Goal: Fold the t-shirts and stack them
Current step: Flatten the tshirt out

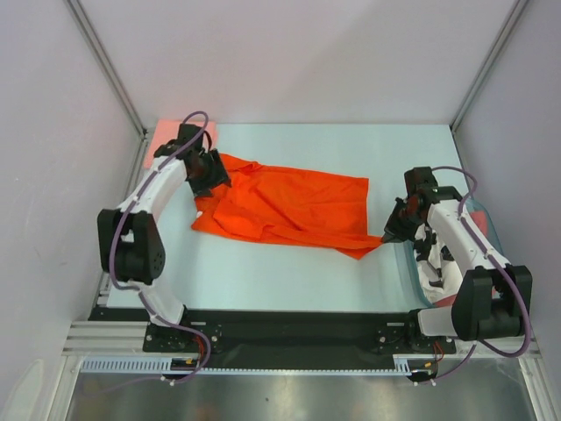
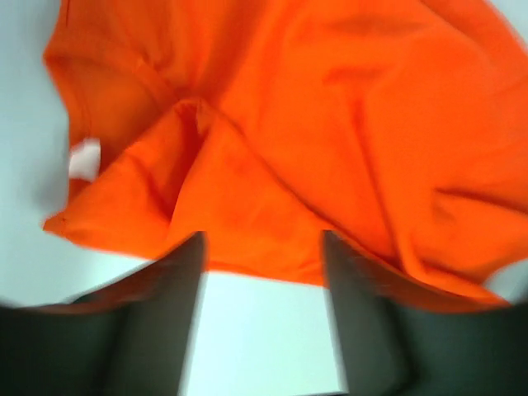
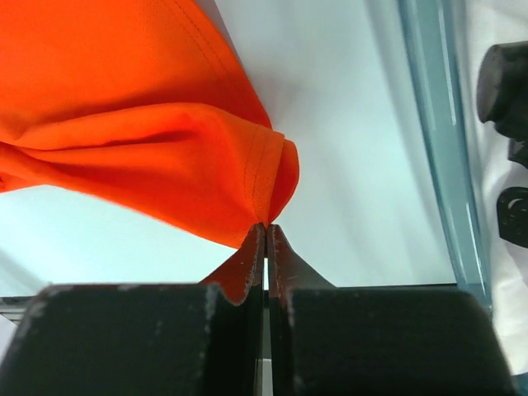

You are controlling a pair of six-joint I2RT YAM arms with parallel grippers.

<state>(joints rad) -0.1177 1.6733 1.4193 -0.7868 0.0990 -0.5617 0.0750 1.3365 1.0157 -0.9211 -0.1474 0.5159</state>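
You're looking at a pale counter (image 1: pixel 289 276) ringed by white walls (image 1: pixel 298 53), with a clear bin (image 3: pixel 436 140) at its right edge and a black base plate (image 1: pixel 289 326) along the near side.

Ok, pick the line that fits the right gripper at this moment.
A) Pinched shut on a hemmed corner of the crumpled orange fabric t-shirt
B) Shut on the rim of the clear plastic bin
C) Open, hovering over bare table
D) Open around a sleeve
A: in the right wrist view the right gripper has its two dark fingers pressed together, with a stitched corner of the orange t-shirt caught at their tips.
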